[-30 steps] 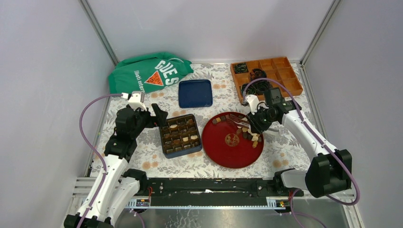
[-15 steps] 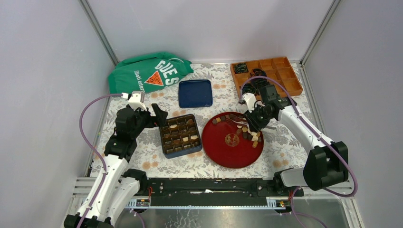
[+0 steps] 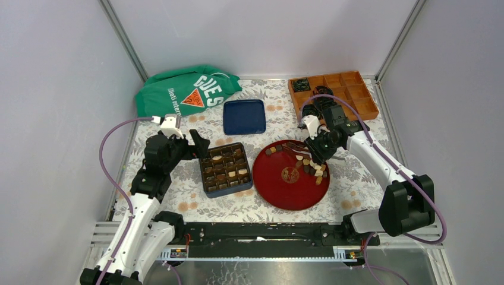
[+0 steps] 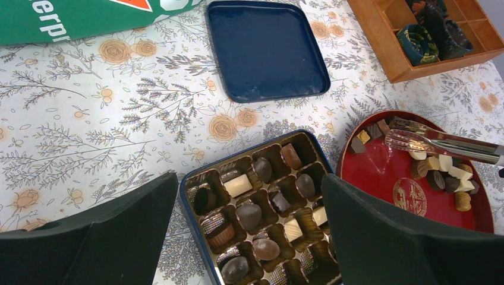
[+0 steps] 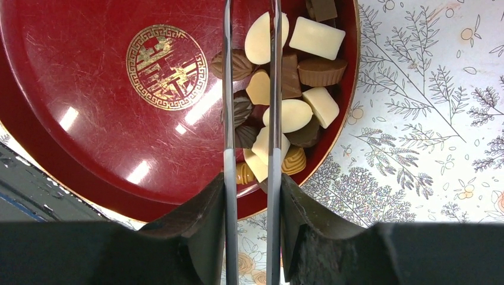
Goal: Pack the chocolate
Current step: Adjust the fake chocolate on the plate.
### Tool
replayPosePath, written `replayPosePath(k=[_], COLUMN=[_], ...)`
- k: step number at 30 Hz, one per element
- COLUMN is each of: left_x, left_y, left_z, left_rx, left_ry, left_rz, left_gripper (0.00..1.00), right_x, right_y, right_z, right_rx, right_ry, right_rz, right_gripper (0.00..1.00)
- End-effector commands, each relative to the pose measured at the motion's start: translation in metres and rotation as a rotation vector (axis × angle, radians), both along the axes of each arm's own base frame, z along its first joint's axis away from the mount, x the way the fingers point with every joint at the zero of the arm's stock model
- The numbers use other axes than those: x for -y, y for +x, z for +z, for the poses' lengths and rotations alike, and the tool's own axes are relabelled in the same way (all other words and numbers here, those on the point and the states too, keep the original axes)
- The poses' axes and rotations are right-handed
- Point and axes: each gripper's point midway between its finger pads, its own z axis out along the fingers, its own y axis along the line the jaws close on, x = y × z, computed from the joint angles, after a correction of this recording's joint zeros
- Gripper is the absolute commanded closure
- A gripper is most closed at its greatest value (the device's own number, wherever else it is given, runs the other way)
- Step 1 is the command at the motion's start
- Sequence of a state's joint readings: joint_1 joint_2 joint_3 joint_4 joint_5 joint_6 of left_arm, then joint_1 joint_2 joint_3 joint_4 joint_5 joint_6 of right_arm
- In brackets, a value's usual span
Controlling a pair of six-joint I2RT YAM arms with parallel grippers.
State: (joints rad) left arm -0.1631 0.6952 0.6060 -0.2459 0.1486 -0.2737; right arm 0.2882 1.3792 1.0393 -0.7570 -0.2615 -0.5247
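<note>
Pale booth, three plain walls, one flowered tabletop

Here is the back wall (image 3: 261,35), smooth and lilac-grey. The left wall (image 3: 53,119) and right wall (image 3: 457,107) close in the same shade, and slim metal posts (image 3: 123,38) run up both rear corners. Down below, the table (image 3: 196,205) wears a white cloth printed with grey sprigs and tan roses (crisp in the left wrist view). A black rail (image 3: 261,231) crosses the near edge, with a brushed metal sheet (image 3: 267,270) beneath it catching a dull glare. The light is soft and even, and the shadows are faint.
</note>
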Motion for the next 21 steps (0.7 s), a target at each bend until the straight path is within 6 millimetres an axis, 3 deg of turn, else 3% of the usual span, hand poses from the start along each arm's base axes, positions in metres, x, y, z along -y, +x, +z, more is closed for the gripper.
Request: replayPosePath(k=[1, 21], left_x=[-0.0012, -0.0012], left_y=[0.0028, 0.0030], left_z=[0.0195, 0.0192], left_rx=[0.052, 0.050], left_ry=[0.006, 0.006], left_rz=[0.002, 0.002], left_gripper=[0.01, 0.01], right_x=[-0.0001, -0.0089], right_y=[0.0169, 0.0195], right_z=[0.0151, 0.0118], right_rx=[0.079, 0.023], right_ry=[-0.008, 0.020], right_rz=[-0.030, -0.026], right_gripper=[0.67, 0.61])
